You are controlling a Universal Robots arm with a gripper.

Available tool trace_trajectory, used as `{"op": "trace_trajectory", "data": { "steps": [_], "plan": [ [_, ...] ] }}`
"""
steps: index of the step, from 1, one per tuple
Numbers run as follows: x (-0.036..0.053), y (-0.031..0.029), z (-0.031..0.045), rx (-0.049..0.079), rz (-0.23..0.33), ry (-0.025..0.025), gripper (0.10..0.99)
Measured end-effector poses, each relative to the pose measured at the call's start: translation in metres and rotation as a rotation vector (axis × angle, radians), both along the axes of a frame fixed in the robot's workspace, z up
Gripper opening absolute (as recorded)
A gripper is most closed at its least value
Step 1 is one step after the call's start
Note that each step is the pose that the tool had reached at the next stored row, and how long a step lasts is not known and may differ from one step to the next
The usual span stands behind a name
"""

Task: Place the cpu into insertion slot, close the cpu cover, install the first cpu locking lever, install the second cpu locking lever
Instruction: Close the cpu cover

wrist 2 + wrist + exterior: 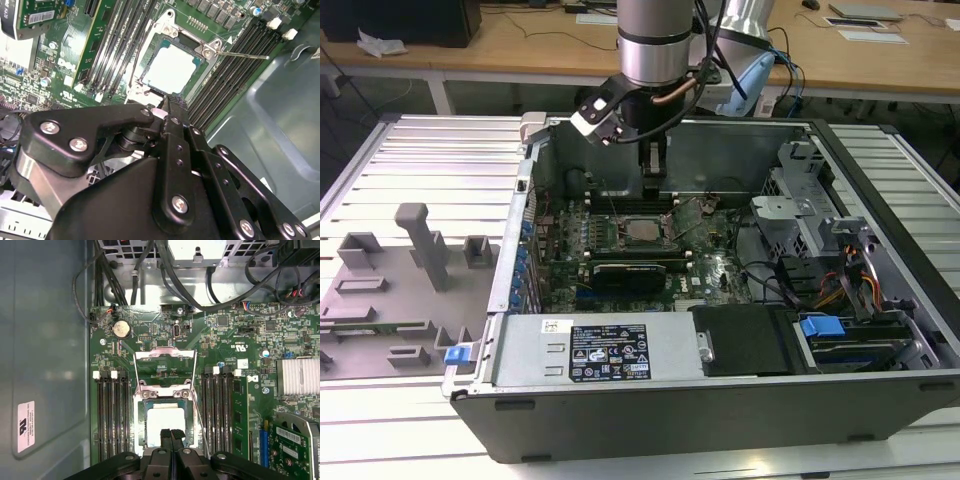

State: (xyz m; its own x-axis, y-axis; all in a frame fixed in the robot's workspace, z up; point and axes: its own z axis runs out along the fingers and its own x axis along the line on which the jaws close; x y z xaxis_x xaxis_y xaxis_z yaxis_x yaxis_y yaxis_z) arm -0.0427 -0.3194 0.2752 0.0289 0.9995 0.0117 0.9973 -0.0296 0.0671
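**A:** Where is the cpu at this moment?

**B:** The cpu (pixel 165 422) lies flat inside the insertion slot (pixel 141 422), with its pale metal top facing up. In the exterior view the slot sits near the middle of the green circuit board (pixel 720 265), inside the open computer case (pixel 720 420).

**A:** And the cpu cover?

**B:** The cpu cover (pixel 165 354) is swung open, tilted back away from the chip. A thin locking lever (pixel 245 54) stands free beside the slot, not hooked.

**A:** What about the gripper?

**B:** In the exterior view the gripper (pixel 653 178) hangs at 12 o'clock from the slot, low inside the case. In both wrist views its two fingers are pressed together with nothing between them, and the tips are at the edge of the cpu. Whether they touch it, I cannot tell.

**A:** What is around the slot?

**B:** Memory slots (pixel 112 415) run along both of its sides. In the exterior view a long black card (pixel 630 270) lies at 6 o'clock from the slot. The black label plate (pixel 605 352) is farther in the same direction. A grey parts tray (pixel 390 290) is at 9 o'clock from the case.
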Motion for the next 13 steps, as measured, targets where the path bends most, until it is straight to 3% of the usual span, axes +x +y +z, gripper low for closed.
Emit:
{"op": "trace_trajectory", "data": {
  "steps": [3,13],
  "plan": [
    [0.0014,0.0000,0.0002,0.000,0.000,0.0002,0.106],
    [0.0198,0.0000,0.0002,0.000,0.000,0.0001,0.106]
  ]
}}
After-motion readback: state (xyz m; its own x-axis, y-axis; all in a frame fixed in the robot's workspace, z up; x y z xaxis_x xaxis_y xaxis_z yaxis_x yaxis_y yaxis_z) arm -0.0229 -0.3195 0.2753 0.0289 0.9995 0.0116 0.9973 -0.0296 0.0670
